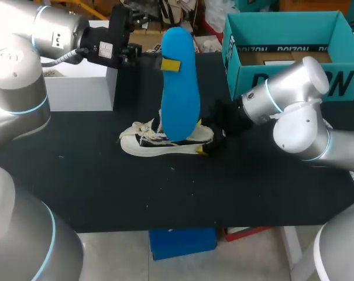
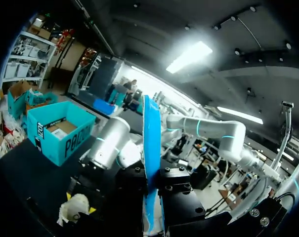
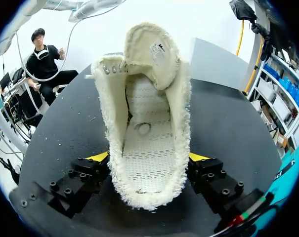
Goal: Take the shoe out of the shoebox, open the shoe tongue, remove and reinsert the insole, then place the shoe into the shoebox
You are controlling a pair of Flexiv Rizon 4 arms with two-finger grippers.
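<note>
Head view: the shoe (image 1: 165, 143) sat on its sole in the middle of the black table (image 1: 106, 193). It was out of the teal shoebox (image 1: 282, 76), which stood at the rear right. The shoe's long axis ran across the table, with the toe toward the left arm's side. The right gripper (image 1: 203, 139) clamped the heel. The left gripper (image 1: 172, 65) pinched the blue insole (image 1: 181, 99) and held it upright above the shoe, long axis vertical.

Left wrist view: the insole showed edge-on, squeezed between the gripper's fingers and running up and down, across them.

Right wrist view: both yellow tips pressed the heel sides. The tongue was folded open and the footbed was bare.

Removal looked finished. Reinserting the insole and boxing the shoe remained.
</note>
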